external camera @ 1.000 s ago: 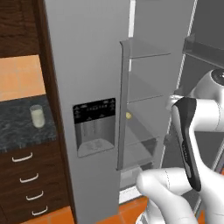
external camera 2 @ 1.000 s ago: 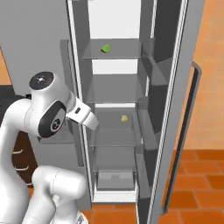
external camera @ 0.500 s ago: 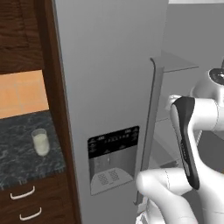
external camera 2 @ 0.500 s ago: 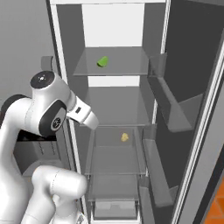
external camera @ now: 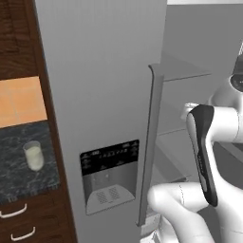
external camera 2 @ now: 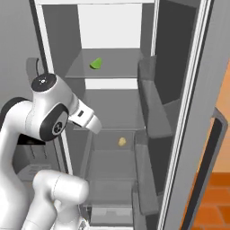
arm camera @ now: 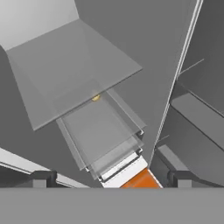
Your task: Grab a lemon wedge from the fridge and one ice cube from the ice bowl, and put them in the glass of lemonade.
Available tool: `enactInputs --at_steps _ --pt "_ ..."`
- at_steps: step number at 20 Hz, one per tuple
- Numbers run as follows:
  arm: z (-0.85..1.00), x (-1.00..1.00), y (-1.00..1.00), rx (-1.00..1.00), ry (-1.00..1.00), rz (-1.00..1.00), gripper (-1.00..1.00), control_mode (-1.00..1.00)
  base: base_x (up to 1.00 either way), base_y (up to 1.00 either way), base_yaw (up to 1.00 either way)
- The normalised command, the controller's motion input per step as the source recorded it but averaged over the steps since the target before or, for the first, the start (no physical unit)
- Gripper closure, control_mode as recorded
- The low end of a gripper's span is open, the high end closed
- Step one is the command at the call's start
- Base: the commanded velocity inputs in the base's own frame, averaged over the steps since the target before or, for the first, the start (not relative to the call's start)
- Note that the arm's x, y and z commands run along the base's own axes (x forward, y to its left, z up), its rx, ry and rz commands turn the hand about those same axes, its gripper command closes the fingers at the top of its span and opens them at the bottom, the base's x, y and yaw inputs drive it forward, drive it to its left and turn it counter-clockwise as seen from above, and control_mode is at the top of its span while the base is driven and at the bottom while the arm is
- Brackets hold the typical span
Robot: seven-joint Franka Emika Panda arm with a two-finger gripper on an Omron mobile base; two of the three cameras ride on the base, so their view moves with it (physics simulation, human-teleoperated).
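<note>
pincer (arm camera: 111, 177) agape | lemon wedge (external camera 2: 95, 63) green, seemingly wedge-shaped, upper shelf

In the open fridge (external camera 2: 179, 134), the upper glass shelf (external camera 2: 112, 72) carries a small green wedge (external camera 2: 95, 63). On a lower shelf (external camera 2: 112, 139) lies a small yellowish piece (external camera 2: 121, 142). On the dark speckled counter (external camera: 19, 166) stands the glass of lemonade (external camera: 33, 155).

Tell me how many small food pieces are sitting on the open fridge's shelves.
2. A green piece lies on the upper shelf; a yellowish piece lies on a lower shelf. More may be hidden behind the arm.
</note>
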Motion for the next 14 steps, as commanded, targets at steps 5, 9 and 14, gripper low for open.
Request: enactInputs --at_steps 5,9,14 --pt "0.00 0.00 0.00 0.00 0.00 0.00 -1.00 1.00 0.42 -0.10 0.24" --pt "0.00 0.00 0.00 0.00 0.00 0.00 -1.00 1.00 0.35 -0.39 0.33" --pt "0.00 0.00 0.00 0.00 0.00 0.00 -1.00 1.00 0.16 -0.40 0.18"
